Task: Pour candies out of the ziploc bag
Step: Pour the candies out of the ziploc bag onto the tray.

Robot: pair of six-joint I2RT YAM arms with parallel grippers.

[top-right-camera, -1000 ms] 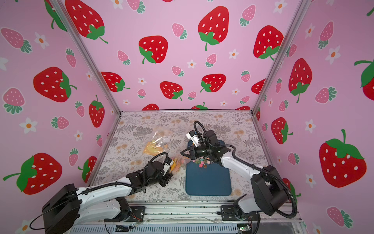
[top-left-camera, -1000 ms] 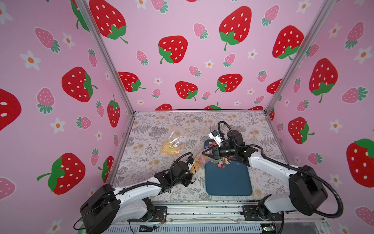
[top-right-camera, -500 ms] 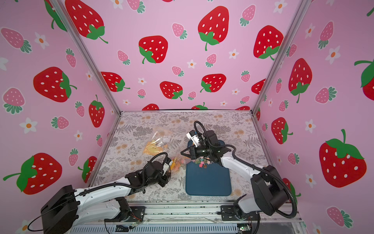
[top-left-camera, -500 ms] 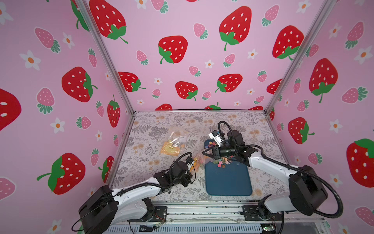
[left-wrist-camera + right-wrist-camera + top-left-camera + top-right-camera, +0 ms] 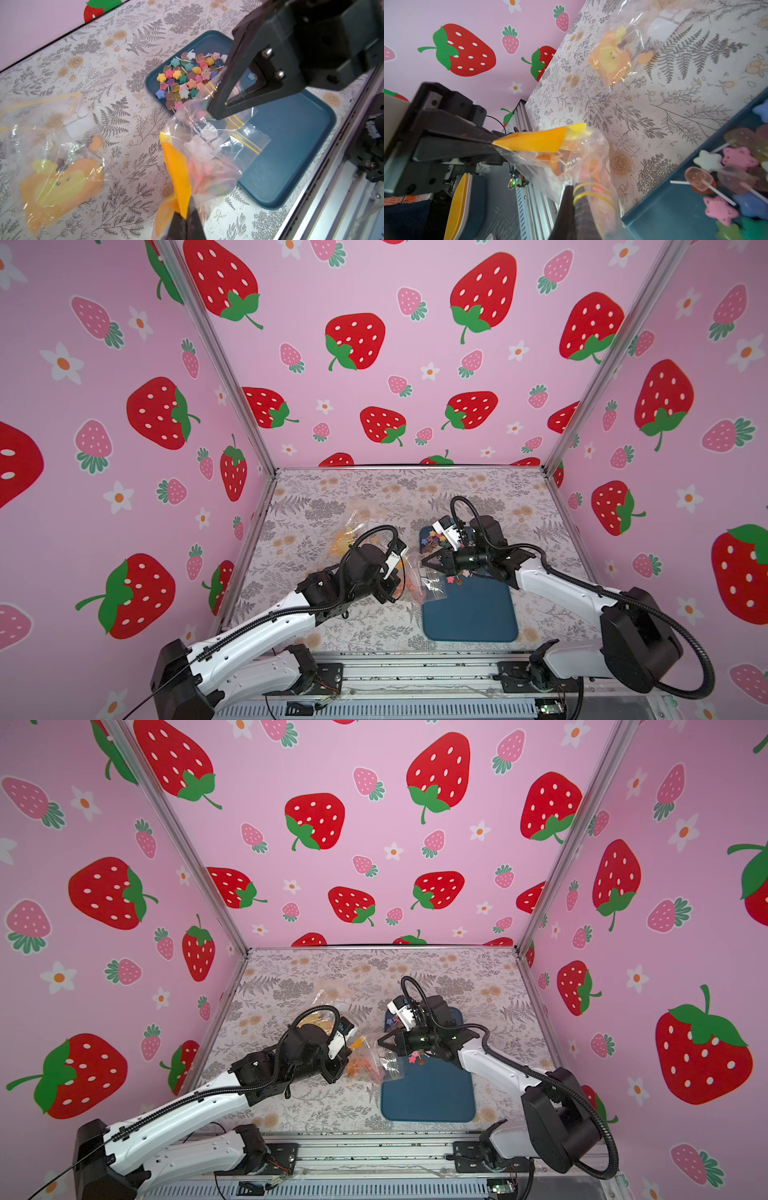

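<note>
The ziploc bag (image 5: 415,585) is clamped bottom-end by the left gripper (image 5: 184,220) and mouth-end by the right gripper (image 5: 215,111), its axis pointing to 3 o'clock in a top view.

Ziploc bags: two, a held bag (image 5: 207,149) and a flat bag (image 5: 54,145). Tray (image 5: 291,149): one. Candies (image 5: 187,79): dozens in one heap, too crowded for an exact count.
</note>
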